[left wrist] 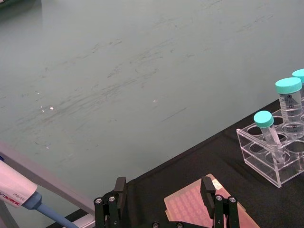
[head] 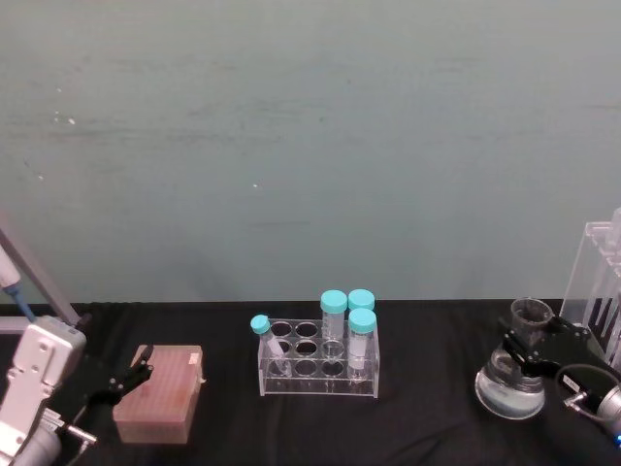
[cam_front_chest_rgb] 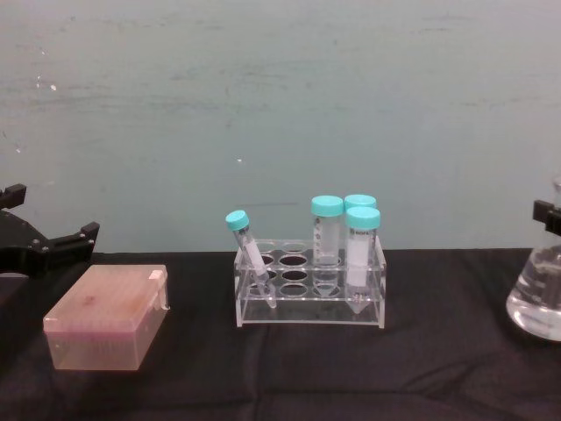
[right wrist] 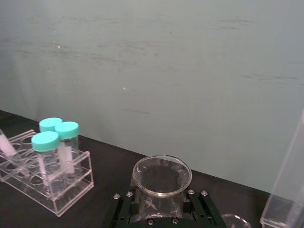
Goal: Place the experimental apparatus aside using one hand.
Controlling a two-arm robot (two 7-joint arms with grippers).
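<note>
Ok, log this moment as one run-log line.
right gripper: around conical flask neck | flask: on table | left gripper: open, above pink box

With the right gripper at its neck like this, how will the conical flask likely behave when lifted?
The conical flask is clear glass, so probably slippery and fragile under the right gripper, whose fingers flank the neck. The liquid in its wide base likely makes it bottom-heavy, so it should hang steady but may slosh if swung. On the table, that broad base looks hard to tip.
</note>
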